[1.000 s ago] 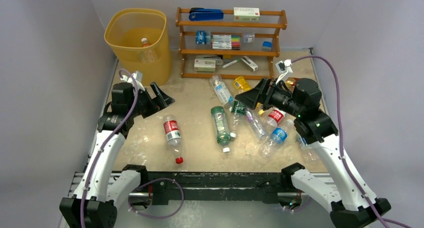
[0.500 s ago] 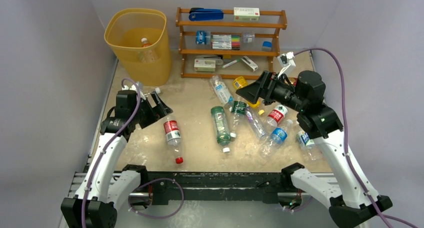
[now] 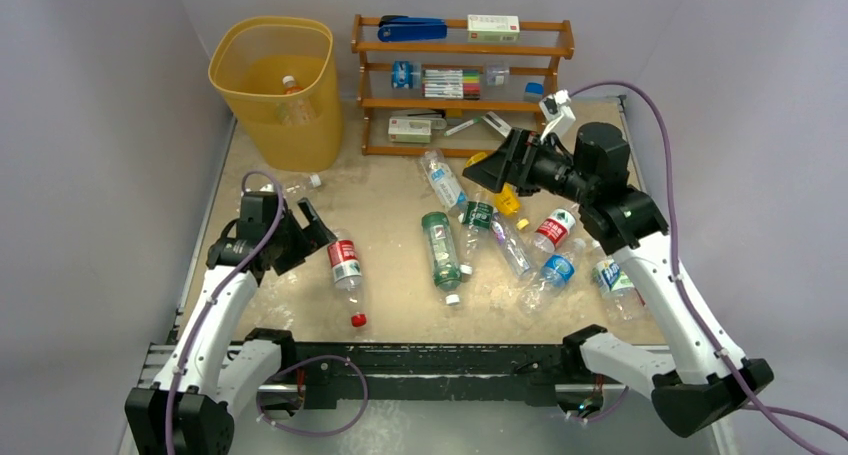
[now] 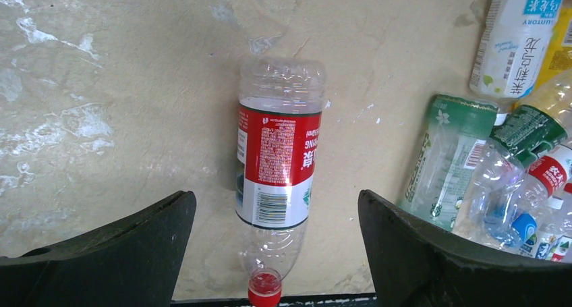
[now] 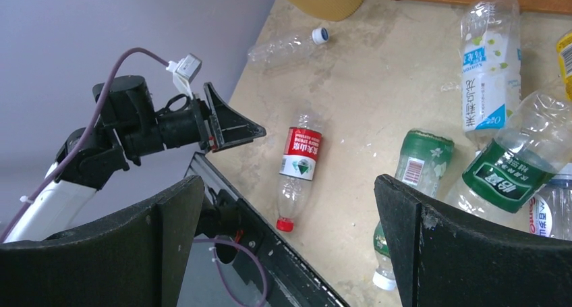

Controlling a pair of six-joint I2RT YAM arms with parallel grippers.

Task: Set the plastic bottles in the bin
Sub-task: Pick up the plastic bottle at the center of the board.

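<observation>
From above, the rounded-square bin [image 3: 290, 140] of translucent yellow plastic stood at upper left with one bottle [image 3: 291, 85] inside. Crinkled plastic bottles [image 3: 440, 245] lay mid-frame.

Left wrist: the left gripper [image 4: 276, 206] gaped wide and empty over a red-labelled bottle [image 4: 278, 165].

Right wrist: the right gripper [image 5: 289, 185] was fully spread and held nothing.

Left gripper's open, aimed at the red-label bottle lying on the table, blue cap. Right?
Not quite: the cap is red, not blue, as the left wrist view shows. The rest holds: the left gripper is open and aimed at the red-label bottle lying on the table.
</observation>
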